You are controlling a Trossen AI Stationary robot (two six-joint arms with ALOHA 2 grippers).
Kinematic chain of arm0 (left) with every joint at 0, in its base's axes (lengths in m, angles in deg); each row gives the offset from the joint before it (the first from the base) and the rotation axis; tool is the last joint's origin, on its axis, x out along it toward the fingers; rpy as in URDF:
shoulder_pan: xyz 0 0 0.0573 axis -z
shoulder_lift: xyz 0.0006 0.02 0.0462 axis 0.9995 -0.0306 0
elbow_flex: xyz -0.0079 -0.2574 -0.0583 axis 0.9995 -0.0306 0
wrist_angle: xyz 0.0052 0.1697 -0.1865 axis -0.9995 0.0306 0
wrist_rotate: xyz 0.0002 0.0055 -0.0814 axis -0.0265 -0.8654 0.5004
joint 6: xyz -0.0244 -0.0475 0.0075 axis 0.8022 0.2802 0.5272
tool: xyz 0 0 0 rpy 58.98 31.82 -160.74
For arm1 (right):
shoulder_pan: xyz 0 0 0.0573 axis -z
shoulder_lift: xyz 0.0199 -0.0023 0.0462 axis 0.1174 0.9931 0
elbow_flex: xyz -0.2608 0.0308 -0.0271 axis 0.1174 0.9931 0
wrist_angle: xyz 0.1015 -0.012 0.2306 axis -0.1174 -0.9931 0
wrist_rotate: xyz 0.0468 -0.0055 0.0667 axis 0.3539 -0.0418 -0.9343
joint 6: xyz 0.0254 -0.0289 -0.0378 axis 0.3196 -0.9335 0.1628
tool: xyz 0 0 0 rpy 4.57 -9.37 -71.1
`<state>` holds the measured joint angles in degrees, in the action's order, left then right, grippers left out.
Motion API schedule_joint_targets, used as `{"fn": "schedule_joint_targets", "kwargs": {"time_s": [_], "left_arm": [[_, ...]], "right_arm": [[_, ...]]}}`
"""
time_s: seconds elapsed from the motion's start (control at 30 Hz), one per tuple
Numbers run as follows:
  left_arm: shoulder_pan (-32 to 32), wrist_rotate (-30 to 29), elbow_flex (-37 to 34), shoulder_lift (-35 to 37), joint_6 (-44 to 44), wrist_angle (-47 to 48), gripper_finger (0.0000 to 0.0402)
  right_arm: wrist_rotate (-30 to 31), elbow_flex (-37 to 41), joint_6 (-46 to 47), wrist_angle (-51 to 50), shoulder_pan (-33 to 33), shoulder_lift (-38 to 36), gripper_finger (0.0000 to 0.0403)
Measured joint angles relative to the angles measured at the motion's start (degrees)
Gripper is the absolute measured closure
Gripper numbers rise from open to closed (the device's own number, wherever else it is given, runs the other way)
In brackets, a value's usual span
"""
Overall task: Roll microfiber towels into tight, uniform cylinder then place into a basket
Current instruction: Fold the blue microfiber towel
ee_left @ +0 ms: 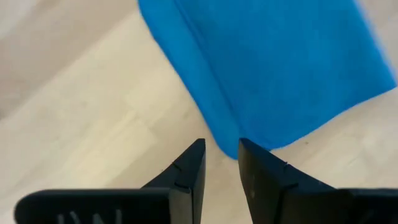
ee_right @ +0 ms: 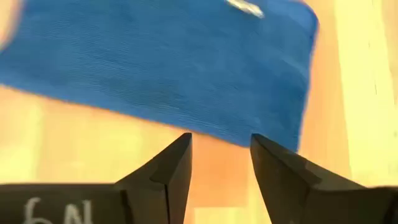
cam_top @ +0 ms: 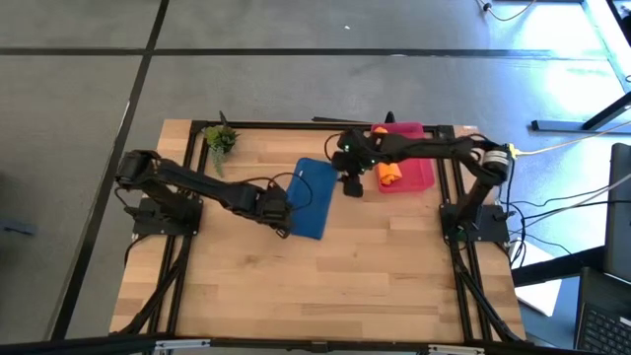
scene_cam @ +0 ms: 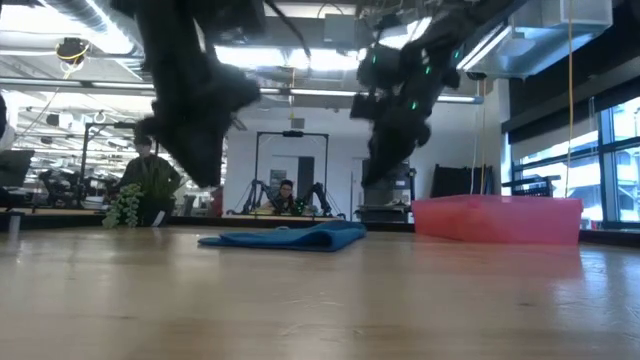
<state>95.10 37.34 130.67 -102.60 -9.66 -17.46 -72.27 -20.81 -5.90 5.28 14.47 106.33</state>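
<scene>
- High view: the blue towel (cam_top: 313, 197) lies flat near the middle of the table (cam_top: 345, 286), not yet rolled. The left gripper (cam_top: 279, 211) sits at its left long edge; the right gripper (cam_top: 351, 184) hangs just beside its right edge, between the towel and the basket (cam_top: 419, 176). The orange towel (cam_top: 389, 173) already lies bunched inside the basket. A judged risk: with both grippers at opposite edges, an uneven pull could skew the towel, so the roll comes out coned rather than uniform.
- Low view: the blue towel (scene_cam: 285, 238) lies low on the wood, one end raised in a soft fold, well apart from the basket (scene_cam: 497, 218). Both arms hang above it, clear of the table. The potted plant (scene_cam: 125, 207) stands at the far left. A loose fold like that could trap slack and leave the cylinder baggy.
- Left wrist view: the left gripper (ee_left: 221, 163) stands narrowly parted, holding nothing, its tips just short of a corner of the blue towel (ee_left: 280, 62), whose edge is doubled over. A pinch from here might catch only the upper layer.
- Right wrist view: the right gripper (ee_right: 221, 162) is moderately spread and empty, above bare wood just beside the edge of the blue towel (ee_right: 168, 56), which looks finely ribbed and limp. A close here would likely miss the cloth.
</scene>
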Motion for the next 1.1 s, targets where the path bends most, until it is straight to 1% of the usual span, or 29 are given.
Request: {"fn": "schedule_joint_targets", "kwargs": {"time_s": [0.1, 0.23, 0.37, 0.47, 0.53, 0.63, 1.0, 1.1], "left_arm": [[0.4, -2.9, 0.3, 4.2, 2.1, 2.6, 0.0317], [1.4, -6.9, 0.3, 9.3, 3.7, 3.6, 0.0317], [2.3, -8.9, 0.4, 12.8, 3.7, 4.3, 0.0317], [2.7, -9.5, 0.4, 14.4, 3.7, 4.7, 0.0317], [2.7, -9.8, 0.4, 14.9, 3.7, 4.8, 0.0317], [2.7, -9.8, 0.3, 15.4, 3.5, 5.2, 0.0317], [2.7, -9.9, 0.4, 15.3, 3.5, 6.2, 0.0317], [2.7, -9.9, 0.4, 15.3, 3.5, 6.3, 0.0317]], "right_arm": [[-2.2, 0.1, -3.7, -2.2, -3.6, -2.0, 0.0238], [-5.5, 0.2, -9.4, -2.8, -10.3, -2.0, 0.0238], [-4.2, 0.2, -13.5, 1.4, -16.2, -0.8, 0.0238], [-3.9, 0.1, -13.7, 6.0, -18.9, 0.8, 0.0238], [-3.9, 0.2, -14.8, 6.5, -20.4, 2.4, 0.0238], [-4.4, 0.2, -16.4, 7.8, -21.4, 4.5, 0.0238], [-5.5, 0.2, -16.5, 11.9, -21.5, 10.4, 0.0238], [-4.9, 0.2, -16.4, 13.5, -21.7, 11.6, 0.0238]]}}
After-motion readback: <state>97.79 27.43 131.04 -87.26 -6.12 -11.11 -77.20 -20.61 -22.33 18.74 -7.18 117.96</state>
